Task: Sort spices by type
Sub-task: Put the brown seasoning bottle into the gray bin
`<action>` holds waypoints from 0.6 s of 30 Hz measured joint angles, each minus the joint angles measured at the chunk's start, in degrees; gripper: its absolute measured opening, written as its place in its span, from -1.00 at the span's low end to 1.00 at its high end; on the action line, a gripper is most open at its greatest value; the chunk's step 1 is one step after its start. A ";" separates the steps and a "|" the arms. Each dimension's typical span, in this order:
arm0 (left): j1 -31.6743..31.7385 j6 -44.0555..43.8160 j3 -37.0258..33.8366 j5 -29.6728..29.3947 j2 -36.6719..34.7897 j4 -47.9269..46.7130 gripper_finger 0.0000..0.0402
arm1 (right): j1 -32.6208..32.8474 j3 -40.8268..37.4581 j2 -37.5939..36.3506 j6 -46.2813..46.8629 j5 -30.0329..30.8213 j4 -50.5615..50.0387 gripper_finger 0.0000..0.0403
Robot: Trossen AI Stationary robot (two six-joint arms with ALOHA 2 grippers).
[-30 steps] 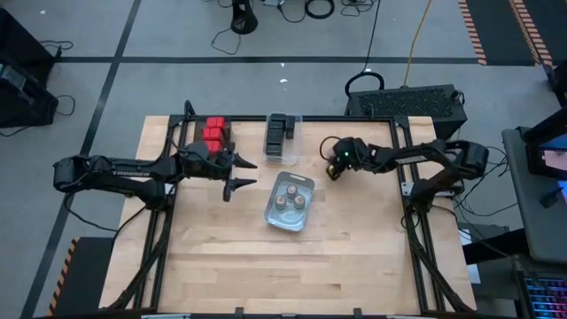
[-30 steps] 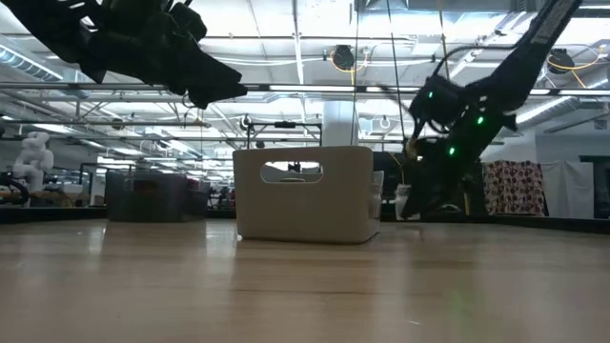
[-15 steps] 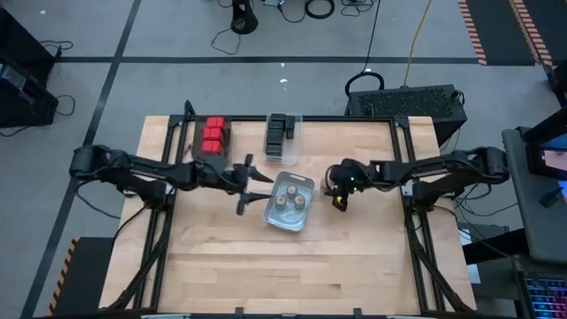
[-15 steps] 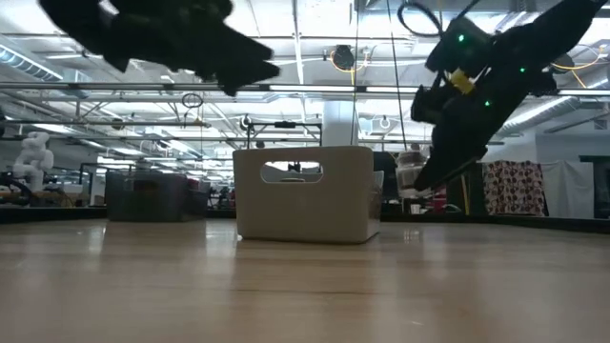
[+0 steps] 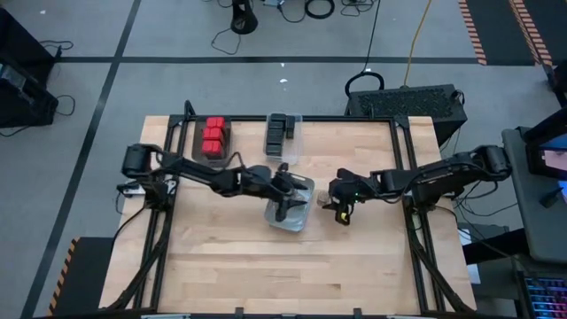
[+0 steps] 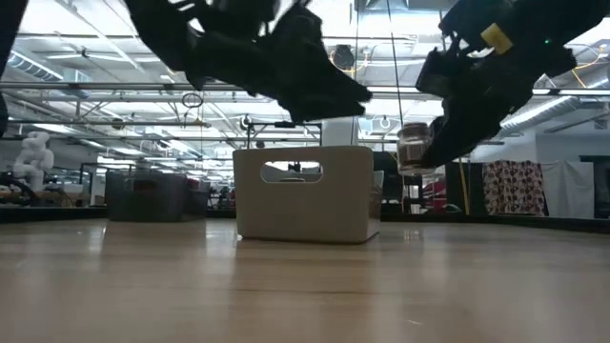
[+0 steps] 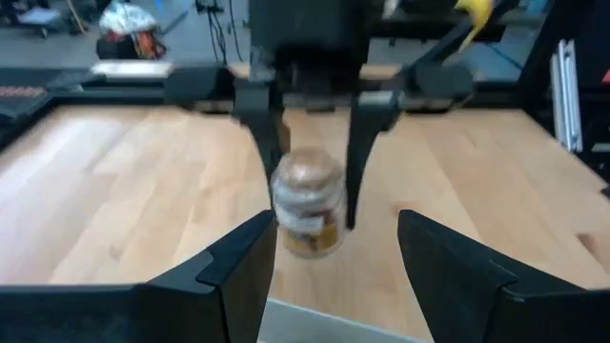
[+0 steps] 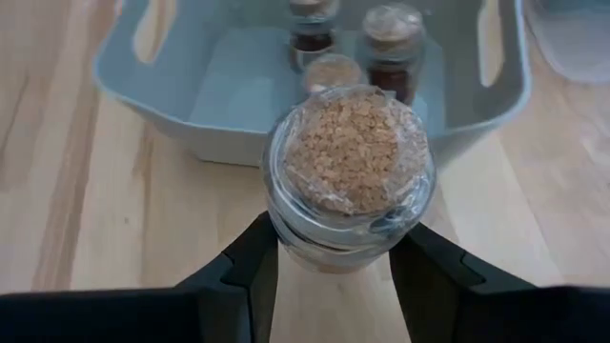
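My right gripper (image 5: pixel 338 211) is shut on a small glass jar (image 8: pixel 348 171) with a brownish cork top, just right of the silvery tin (image 5: pixel 276 220). Three like jars (image 8: pixel 386 43) stand on the tin's floor. My left gripper (image 5: pixel 291 193) hovers open above the tin, pointing at the held jar (image 7: pixel 307 205), with nothing between its fingers. Red boxy spices (image 5: pixel 213 136) stand at the far left. Black boxy ones (image 5: pixel 280 131) sit in a clear bin. My right gripper pinches the jar's glass body (image 8: pixel 286 224), just under the cork top, between its two fingers. The fingers (image 7: pixel 357 152) come slanting down from the table's right side. The jar hangs upright (image 6: pixel 412 148), lifted clear of the table.
The clear bin (image 5: pixel 282 152) stands at the far edge, behind the tin. Bare wood stretches over the whole near half of the table (image 5: pixel 283 275). Black frame rails (image 5: pixel 416 257) run along both sides.
My left gripper has swept from beside the red boxes toward the table's right, and now stands over the tin, still open. My right gripper has swung from near the clear bin toward the near edge and has risen and tipped. It now stands beside the tin.
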 joint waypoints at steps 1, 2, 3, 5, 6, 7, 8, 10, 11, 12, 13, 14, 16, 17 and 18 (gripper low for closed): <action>0.01 0.00 0.75 0.00 0.88 -0.43 0.13 | 0.67 0.00 -0.03 -0.08 0.52 0.06 -0.27; 0.01 -0.01 1.74 0.00 1.89 -0.60 0.13 | 1.21 0.00 -0.04 -0.12 0.78 0.03 -0.28; -0.01 -0.02 2.92 0.00 3.01 -0.26 0.13 | 1.74 0.00 0.00 -0.12 0.82 -0.08 -0.28; 0.01 -0.02 3.86 0.00 4.10 -0.21 0.13 | 2.62 0.00 0.00 -0.13 0.91 0.11 -0.29; 0.01 -0.02 4.46 0.00 4.73 0.11 0.13 | 2.98 0.00 0.00 -0.14 1.10 0.36 -0.29; 0.01 -0.02 5.13 0.00 5.33 0.72 0.13 | 3.40 0.00 0.00 -0.14 1.78 0.29 -0.29; 0.05 -0.02 5.51 0.00 5.68 0.70 0.13 | 3.78 0.00 0.00 -0.14 2.55 0.14 -0.28; 0.06 -0.02 6.56 0.00 6.34 0.57 0.13 | 4.33 0.00 0.00 -0.41 3.60 0.47 -0.27; 0.06 -0.04 7.11 0.00 6.78 0.71 0.13 | 4.52 0.00 0.00 -0.66 3.62 0.45 -0.27; 0.04 -0.06 7.53 0.00 6.97 0.68 0.13 | 4.70 0.00 0.00 -0.87 3.65 0.64 -0.28; -0.05 -0.08 7.84 0.00 7.02 0.50 0.13 | 4.78 0.00 0.00 -1.03 3.68 1.17 -0.28; -0.10 -0.08 8.09 0.06 7.04 0.48 0.13 | 4.78 0.00 0.00 -1.16 3.66 1.59 -0.29; -0.12 -0.08 8.68 0.12 7.27 0.75 0.13 | 4.76 0.00 0.00 -1.21 3.67 1.68 -0.29; -0.12 -0.21 8.76 0.22 7.29 0.67 0.13 | 4.73 0.00 0.00 -1.41 3.68 1.68 -0.28; -0.12 -0.77 8.88 0.40 7.31 0.51 0.13 | 4.74 0.00 0.00 -1.49 3.69 1.70 -0.28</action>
